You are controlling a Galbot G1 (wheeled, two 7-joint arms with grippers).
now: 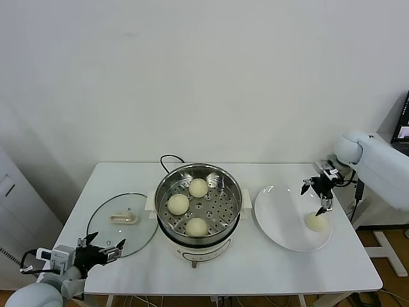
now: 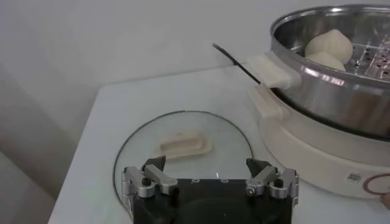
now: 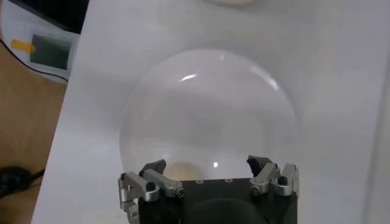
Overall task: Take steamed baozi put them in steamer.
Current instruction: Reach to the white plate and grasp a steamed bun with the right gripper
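The steamer (image 1: 165, 192) stands mid-table with three baozi on its perforated tray: one at the back (image 1: 198, 187), one on the left (image 1: 178, 203), one at the front (image 1: 196, 226). A fourth baozi (image 1: 316, 221) lies on the white plate (image 1: 275, 217) at the right. My right gripper (image 1: 317, 194) is open and hovers just above that baozi; the bun shows partly under it in the right wrist view (image 3: 178, 171). My left gripper (image 1: 101, 249) is open and empty, raised over the table's front left corner. The steamer also shows in the left wrist view (image 2: 329, 85).
A round glass lid (image 1: 108, 240) with a cream handle (image 1: 124, 218) lies flat left of the steamer; it also shows in the left wrist view (image 2: 183, 145). A black cord (image 1: 167, 160) runs behind the steamer. The table's right edge is close to the plate.
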